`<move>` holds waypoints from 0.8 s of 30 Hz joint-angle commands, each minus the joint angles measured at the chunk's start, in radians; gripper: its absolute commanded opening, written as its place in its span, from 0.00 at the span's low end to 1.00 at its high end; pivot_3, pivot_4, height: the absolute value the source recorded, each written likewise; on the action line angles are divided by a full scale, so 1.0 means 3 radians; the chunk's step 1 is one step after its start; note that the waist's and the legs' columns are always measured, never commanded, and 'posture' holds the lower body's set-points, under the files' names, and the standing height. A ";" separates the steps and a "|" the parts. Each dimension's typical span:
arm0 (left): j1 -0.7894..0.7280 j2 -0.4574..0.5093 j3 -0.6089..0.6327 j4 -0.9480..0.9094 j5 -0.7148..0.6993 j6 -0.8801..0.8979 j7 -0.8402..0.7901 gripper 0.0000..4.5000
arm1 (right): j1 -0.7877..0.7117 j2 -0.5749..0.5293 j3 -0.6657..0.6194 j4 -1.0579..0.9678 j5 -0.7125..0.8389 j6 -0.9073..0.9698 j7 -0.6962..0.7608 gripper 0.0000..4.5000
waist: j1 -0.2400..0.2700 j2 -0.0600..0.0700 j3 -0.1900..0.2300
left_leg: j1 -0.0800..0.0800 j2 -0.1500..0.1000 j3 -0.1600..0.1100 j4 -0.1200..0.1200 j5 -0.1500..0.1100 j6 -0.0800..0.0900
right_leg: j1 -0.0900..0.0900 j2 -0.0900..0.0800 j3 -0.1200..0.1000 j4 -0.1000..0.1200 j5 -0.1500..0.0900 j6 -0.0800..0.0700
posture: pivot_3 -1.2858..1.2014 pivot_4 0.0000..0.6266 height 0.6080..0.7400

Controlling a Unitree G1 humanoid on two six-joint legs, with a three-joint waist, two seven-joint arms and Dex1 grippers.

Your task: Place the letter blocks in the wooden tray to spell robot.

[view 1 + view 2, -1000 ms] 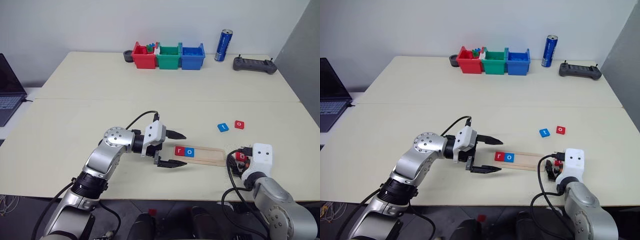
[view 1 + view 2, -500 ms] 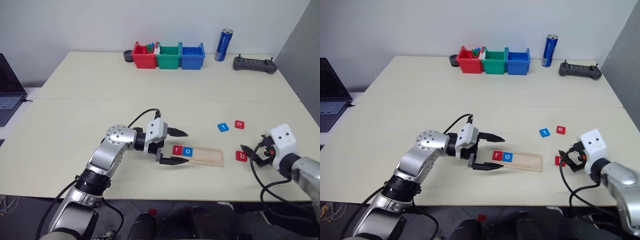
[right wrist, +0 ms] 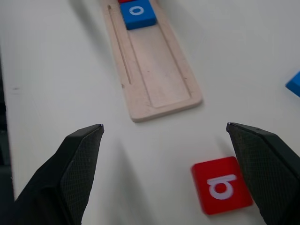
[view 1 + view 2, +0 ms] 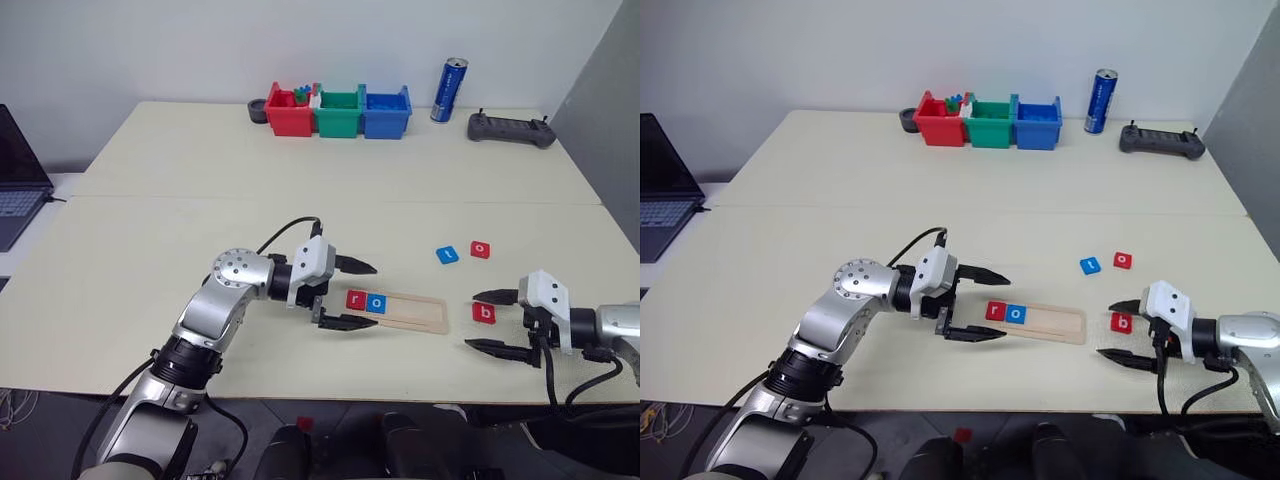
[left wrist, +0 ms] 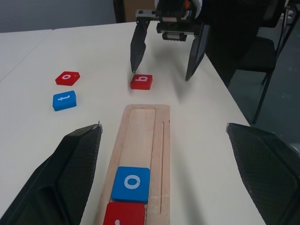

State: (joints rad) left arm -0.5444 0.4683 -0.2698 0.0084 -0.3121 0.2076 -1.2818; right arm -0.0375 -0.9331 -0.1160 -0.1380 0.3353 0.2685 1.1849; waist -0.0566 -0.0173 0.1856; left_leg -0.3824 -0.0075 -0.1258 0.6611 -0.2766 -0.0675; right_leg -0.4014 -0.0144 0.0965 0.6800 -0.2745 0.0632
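Observation:
The wooden tray (image 4: 410, 312) lies near the table's front edge with a red "r" block (image 4: 356, 299) and a blue "o" block (image 4: 376, 302) at its left end. My left gripper (image 4: 368, 295) hovers open over that end, its fingers on either side of the tray. A red "b" block (image 4: 483, 312) lies on the table just right of the tray. My right gripper (image 4: 474, 320) points left at it, open, and the block sits near its far fingertip (image 5: 134, 65). A blue "t" block (image 4: 446, 254) and a red "o" block (image 4: 480, 249) lie farther back.
Red (image 4: 288, 112), green (image 4: 337, 113) and blue (image 4: 384, 112) bins stand at the table's back edge, with a blue can (image 4: 447, 90) and a black controller (image 4: 508, 129) to their right. A laptop (image 4: 20, 180) sits at the far left.
My right gripper lifted off the red "b" block, swung out to the right and rolled over; it now points left at the block, wide open. The left gripper stayed put.

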 commanded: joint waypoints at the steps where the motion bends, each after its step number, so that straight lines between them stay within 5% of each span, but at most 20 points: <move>1: -0.0012 0.0053 0.0042 -0.0054 -0.0018 -0.0067 -0.0050 1.00 | -0.0108 0.0035 0.0013 0.0045 -0.0002 -0.0169 0.0041 0.99 | 0.0001 0.0000 0.0000 | 0.0000 0.0000 -0.0001 0.0000 0.0000 0.0000 | 0.0000 0.0000 0.0000 0.0000 0.0000 0.0000 | 0.52 0.24 1.00; 10: -0.0063 0.0089 0.0074 0.0037 -0.0007 -0.0104 -0.0045 1.00 | 0.0111 0.0179 0.0092 -0.0512 0.0228 0.0094 -0.0005 0.96 | 0.0017 0.0000 0.0000 | -0.0001 -0.0001 -0.0002 0.0000 0.0000 0.0000 | 0.0000 -0.0001 -0.0001 0.0000 0.0000 0.0000 | 0.52 0.24 1.00; 21: -0.0017 0.0107 0.0051 -0.0039 -0.0023 -0.0079 -0.0059 1.00 | 0.0300 0.0287 0.0353 -0.0754 0.0070 0.0092 -0.0146 0.13 | 0.0021 0.0000 0.0000 | -0.0001 0.0000 -0.0004 0.0000 0.0000 0.0000 | 0.0001 -0.0001 -0.0003 0.0000 0.0000 0.0000 | 0.52 0.24 1.00; 24: -0.0004 0.0119 0.0054 -0.0055 -0.0032 -0.0071 -0.0065 1.00 | 0.0295 0.0309 0.0502 -0.0709 -0.0076 0.0043 -0.0221 0.13 | 0.0021 0.0000 0.0000 | -0.0001 -0.0001 -0.0004 0.0000 0.0000 0.0000 | 0.0001 -0.0001 -0.0002 0.0000 0.0000 0.0000 | 0.52 0.24 1.00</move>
State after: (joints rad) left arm -0.5474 0.4993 -0.2686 0.0334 -0.3088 0.1893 -1.2986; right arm 0.0538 -0.8426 0.0237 -0.3375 0.3318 0.2997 1.1294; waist -0.0503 -0.0173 0.1855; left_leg -0.3827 -0.0078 -0.1270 0.6613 -0.2766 -0.0676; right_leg -0.4012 -0.0147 0.0958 0.6800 -0.2745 0.0632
